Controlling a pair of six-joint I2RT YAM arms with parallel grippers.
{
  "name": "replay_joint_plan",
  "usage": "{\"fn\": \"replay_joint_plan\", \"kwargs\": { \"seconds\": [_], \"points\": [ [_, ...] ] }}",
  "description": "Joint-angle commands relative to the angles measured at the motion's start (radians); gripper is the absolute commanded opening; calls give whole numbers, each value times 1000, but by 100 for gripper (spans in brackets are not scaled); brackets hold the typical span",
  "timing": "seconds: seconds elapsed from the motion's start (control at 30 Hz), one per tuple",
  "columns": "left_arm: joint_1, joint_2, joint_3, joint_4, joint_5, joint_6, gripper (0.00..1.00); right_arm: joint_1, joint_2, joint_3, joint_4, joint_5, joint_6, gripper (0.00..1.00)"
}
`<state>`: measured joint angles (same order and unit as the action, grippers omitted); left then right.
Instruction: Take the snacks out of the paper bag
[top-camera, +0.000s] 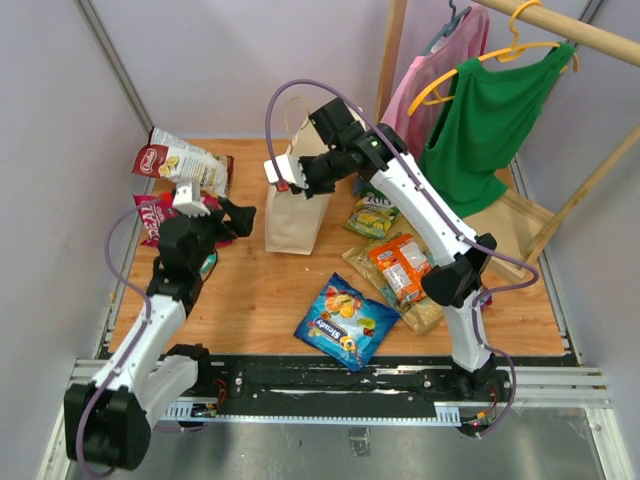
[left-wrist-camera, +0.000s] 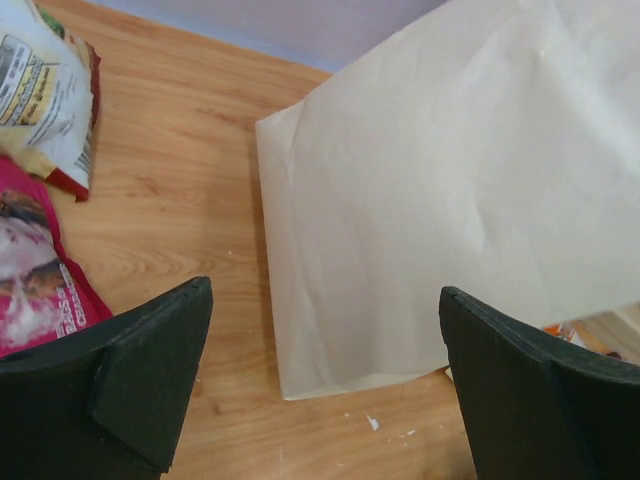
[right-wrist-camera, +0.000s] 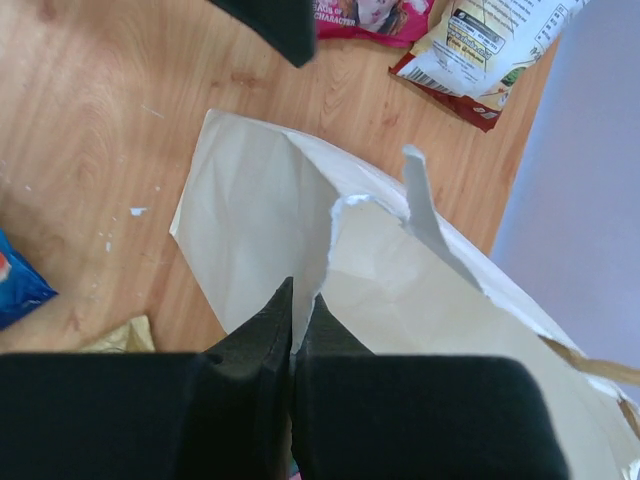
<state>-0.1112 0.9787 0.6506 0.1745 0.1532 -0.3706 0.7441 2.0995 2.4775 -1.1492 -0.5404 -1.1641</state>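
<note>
R claw (right-wrist-camera: 300, 298) tight on paper bag (right-wrist-camera: 245, 215) rim

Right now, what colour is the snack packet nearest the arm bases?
The packet is blue with orange and yellow fruit; clearest in the top external view.

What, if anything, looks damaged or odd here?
The rim of the bag looks torn: a ragged strip of paper sticks up beside where the right end effector pinches the edge.
</note>
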Motion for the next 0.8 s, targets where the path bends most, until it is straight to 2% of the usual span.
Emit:
{"fn": "replay_joint_plan", "kwargs": {
  "seconds": [0.0, 0.13, 0.37, 0.5, 0.63, 0.77],
  "points": [
    [-22, -191, -231, 382, -180, -172, 99, 16, -57, -6, 28, -45, 217, 1],
    [-24, -277, -317, 450, -229, -235, 99, 22, -79, -41, 85, -39, 386, 1],
    [-70, -301, -468, 617, -177, -388, 98, 28, -43, 5, 90, -19, 572, 1],
    [-141, -224, -523, 699, -254, -407, 98, 29, -20, 11, 121, -29, 690, 1],
    [-150, -91, -535, 826, -288, -397, 98, 28, -20, -6, 148, -72, 801, 1],
    [-149, 28, -497, 885, -278, -365, 98, 22, 4, 24, 137, -156, 922, 1]
  ]
}}
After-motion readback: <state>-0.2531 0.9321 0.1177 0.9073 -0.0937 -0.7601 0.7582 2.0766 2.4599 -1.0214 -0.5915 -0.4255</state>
